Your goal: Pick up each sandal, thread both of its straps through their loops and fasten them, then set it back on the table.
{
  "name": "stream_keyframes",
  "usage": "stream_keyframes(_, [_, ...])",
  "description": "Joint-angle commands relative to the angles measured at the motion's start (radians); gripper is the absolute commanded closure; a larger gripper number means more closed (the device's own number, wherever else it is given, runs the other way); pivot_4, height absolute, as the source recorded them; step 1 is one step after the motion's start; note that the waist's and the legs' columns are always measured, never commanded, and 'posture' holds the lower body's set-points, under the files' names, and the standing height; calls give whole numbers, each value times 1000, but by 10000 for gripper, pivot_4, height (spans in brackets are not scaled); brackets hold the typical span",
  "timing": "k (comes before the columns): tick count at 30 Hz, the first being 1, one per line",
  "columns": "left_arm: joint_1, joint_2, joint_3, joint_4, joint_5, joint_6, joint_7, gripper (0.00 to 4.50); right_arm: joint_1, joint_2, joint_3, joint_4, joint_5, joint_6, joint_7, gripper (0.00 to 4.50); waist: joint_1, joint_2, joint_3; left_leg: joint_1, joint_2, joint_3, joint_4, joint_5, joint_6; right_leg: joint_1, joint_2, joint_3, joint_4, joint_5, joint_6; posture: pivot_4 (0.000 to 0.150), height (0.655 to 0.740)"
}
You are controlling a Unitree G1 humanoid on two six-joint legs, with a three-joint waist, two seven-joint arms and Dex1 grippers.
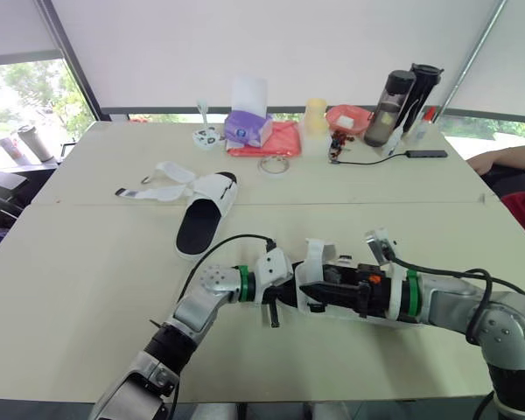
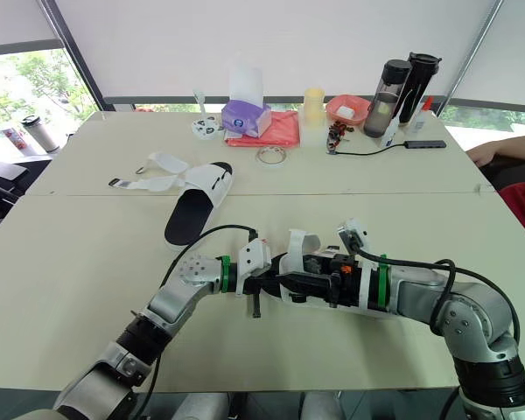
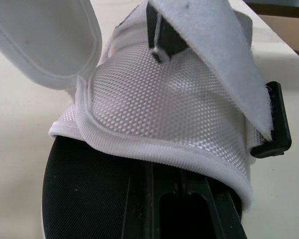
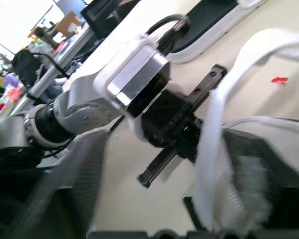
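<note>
The near sandal [image 1: 308,278], white mesh upper on a black sole [image 3: 84,194], is held between my two grippers at the table's front middle. My left gripper [image 1: 283,293] comes in from the left, its fingers [image 3: 139,199] close together and shut on the sole under the upper. My right gripper [image 1: 334,293] meets the sandal from the right. One white strap arches over the upper with its end in a black loop; the other stands loose and unthreaded. The second sandal [image 1: 206,214] lies flat farther back on the left, its straps [image 1: 153,188] spread open.
Along the far edge stand a purple tissue box [image 1: 248,129] on a red cloth [image 1: 280,140], a yellow cup [image 1: 316,114], a red bowl [image 1: 348,116], two dark bottles [image 1: 402,101] and a cable [image 1: 376,159]. A person's arm [image 1: 507,159] rests at the far right.
</note>
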Motion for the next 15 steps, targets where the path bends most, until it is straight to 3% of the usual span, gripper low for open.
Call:
stream_keyframes(1, [34,22,-27,120,77,47,34,45000,-10,3,8,-9,-10,-10,-9,28053,0,0,0,0,0,0,0,0,0,0,0,0,0,1,-2,1500,7400])
stream_keyframes(4, [37,23,-25,117,76,49,35,45000,-11,2,9,-7,-6,-9,-12,44492,-1,0,0,0,0,0,0,0,0,0,0,-1,0,1,-2,1500,7400])
stream_keyframes(10, [34,24,-27,121,79,45,34,45000,21,-26,21,-28,-15,-3,6,44492,0,0,0,0,0,0,0,0,0,0,0,-1,0,1,-2,1500,7400])
stream_keyframes(15, [31,23,-30,126,80,40,30,45000,75,-57,90,-59,-115,-46,14,44492,0,0,0,0,0,0,0,0,0,0,0,-1,0,1,-2,1500,7400])
